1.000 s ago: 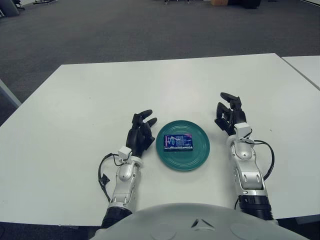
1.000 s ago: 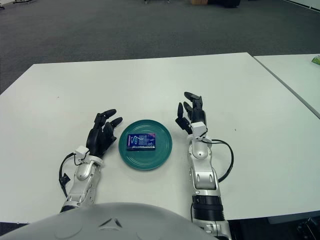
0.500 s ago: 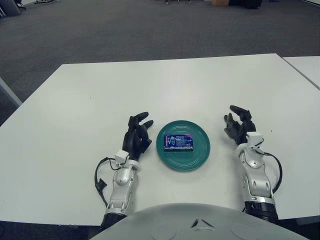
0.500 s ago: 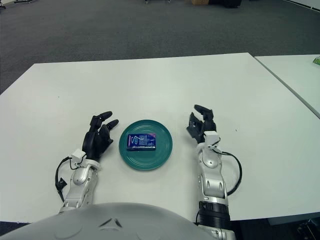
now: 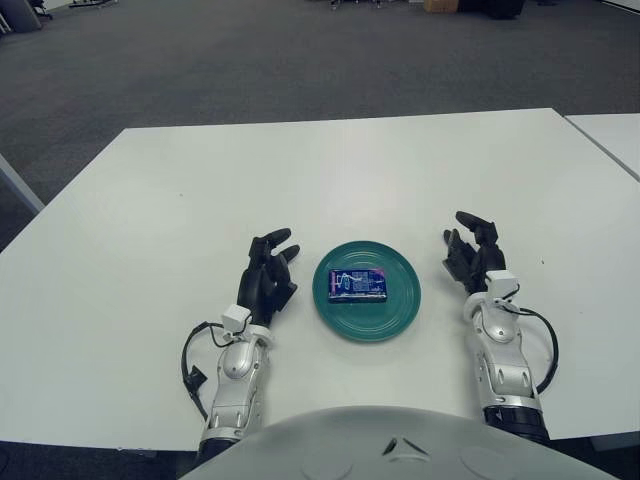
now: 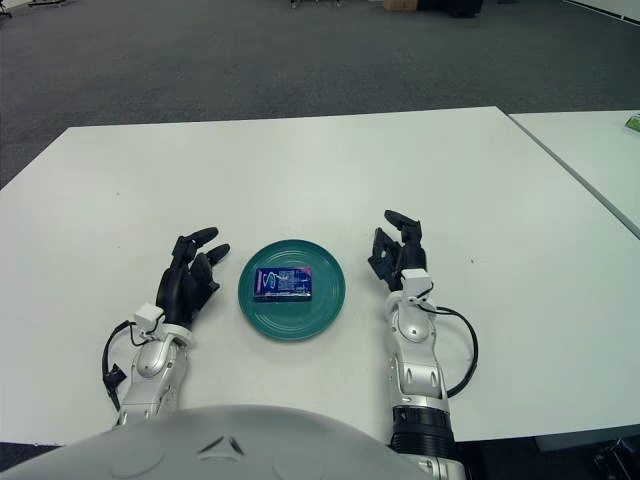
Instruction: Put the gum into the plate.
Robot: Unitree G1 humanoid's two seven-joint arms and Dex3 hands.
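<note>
A blue gum pack [image 5: 358, 285] lies flat in the middle of a round teal plate [image 5: 398, 313] on the white table. My left hand [image 5: 267, 278] shows just left of the plate, fingers spread and holding nothing. To the right of the plate my right hand [image 5: 472, 252] stands with its fingers relaxed and empty. Neither hand touches the plate or the gum.
The white table [image 5: 200, 190] reaches well beyond the plate on all sides. A second white table [image 5: 612, 135] shows at the far right, with a gap between them. Dark carpet lies behind.
My left hand has drawn back and leftward, away from the plate. My right hand moved right, away from the plate, then edged back slightly. The gum and plate stayed put.
</note>
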